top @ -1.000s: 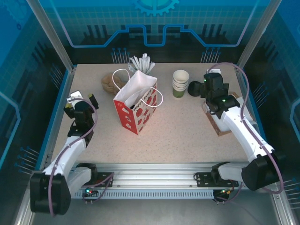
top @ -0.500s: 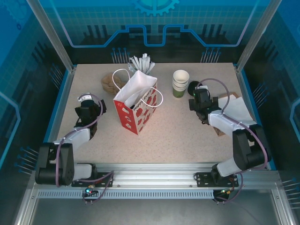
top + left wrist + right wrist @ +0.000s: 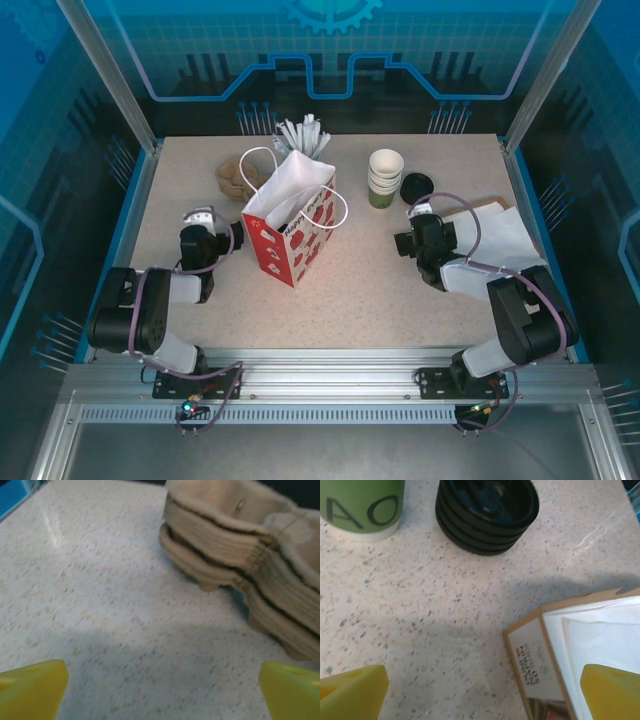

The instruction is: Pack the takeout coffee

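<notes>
The right gripper (image 3: 416,222) sits low over the counter (image 3: 360,290). Straight ahead of it is a squat dark round thing, a stack of black cup lids. Its ringed sides are the edges of the stacked lids.

The nearest hazard, as I judge it, is the stack of green cups (image 3: 362,505), ahead and to the left with only a narrow gap to the black lids. A wide approach could catch that stack with the left finger and topple it. A grip taken high, on the top lid alone, could pop it off the stack, and a hard squeeze could bend the lids. Close on the gripper's right lies a flat cardboard sheet (image 3: 527,660) with white paper on it, which a careless sweep could drag along. The paper bag (image 3: 290,225) stands well off to the left, mouth up, and a cup carried low could clip its rim and tip it.

The right gripper is spread wide. Its yellow fingertips (image 3: 352,692) sit at both lower corners of the wrist view, with bare counter and a corner of the cardboard between them, and it holds nothing.

The left gripper (image 3: 200,225) is equally wide and empty. Its fingertips (image 3: 30,687) are low over the counter, a tan stack (image 3: 240,555) lies ahead and right, clear of them, and the bag is near on its right.
</notes>
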Motion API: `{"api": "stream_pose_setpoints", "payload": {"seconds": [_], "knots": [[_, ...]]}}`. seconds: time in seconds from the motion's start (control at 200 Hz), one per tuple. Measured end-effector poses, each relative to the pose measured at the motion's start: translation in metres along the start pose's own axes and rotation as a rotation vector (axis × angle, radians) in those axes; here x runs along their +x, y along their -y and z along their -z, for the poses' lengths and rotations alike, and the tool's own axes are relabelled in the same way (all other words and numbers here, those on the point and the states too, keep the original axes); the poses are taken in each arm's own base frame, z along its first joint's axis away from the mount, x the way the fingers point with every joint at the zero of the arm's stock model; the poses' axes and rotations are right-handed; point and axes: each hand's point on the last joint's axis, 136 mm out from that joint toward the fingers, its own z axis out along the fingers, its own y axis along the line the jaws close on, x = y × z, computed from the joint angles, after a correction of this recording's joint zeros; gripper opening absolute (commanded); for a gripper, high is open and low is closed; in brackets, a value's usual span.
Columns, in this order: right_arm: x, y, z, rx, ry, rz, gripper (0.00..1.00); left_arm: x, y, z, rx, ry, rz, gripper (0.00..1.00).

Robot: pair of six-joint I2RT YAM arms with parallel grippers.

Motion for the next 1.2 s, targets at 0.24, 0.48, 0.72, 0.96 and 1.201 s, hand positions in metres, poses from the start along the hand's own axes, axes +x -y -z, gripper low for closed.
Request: {"api": "stream_pose_setpoints", "payload": {"seconds": [0.24,0.48,0.72,0.96,1.201], "knots": [[-0.02,0.001,0.021,-0.04,0.168,-0.033,1.0,-0.001,0.007,0.001,0.029,0.015,-0.024,0.99],[-0.01,0.037,0.022,-0.017,0.237,-0.12,1.0,-0.002,0.008,0.0,0.032,0.016,-0.027,0.99],[-0.012,0.032,0.006,-0.081,0.264,-0.155,1.0,-0.002,0.008,0.0,0.033,0.016,-0.027,0.99],[-0.005,0.023,-0.008,-0.138,0.224,-0.16,1.0,-0.002,0.009,0.0,0.035,0.017,-0.028,0.99],[-0.015,0.028,-0.009,-0.152,0.245,-0.186,1.0,-0.002,0.009,0.0,0.035,0.017,-0.028,0.99]]}}
